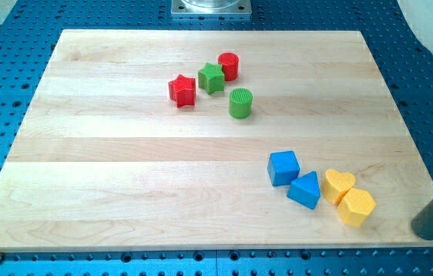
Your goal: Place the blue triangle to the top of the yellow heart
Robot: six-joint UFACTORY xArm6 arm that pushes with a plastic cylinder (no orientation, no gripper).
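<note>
The blue triangle point(304, 190) lies on the wooden board point(124, 192) at the lower right, touching the left side of the yellow heart point(339, 185). My rod comes in from the view's right edge, and my tip point(428, 230) rests near the board's bottom right corner. The tip is to the right of the yellow heart and well apart from it. It touches no block.
A yellow hexagon point(356, 206) sits against the heart's lower right, between the heart and my tip. A blue cube point(283, 167) touches the triangle's upper left. A red star point(182, 90), green star point(211, 78), red cylinder point(228, 66) and green cylinder point(241, 103) cluster at the top middle.
</note>
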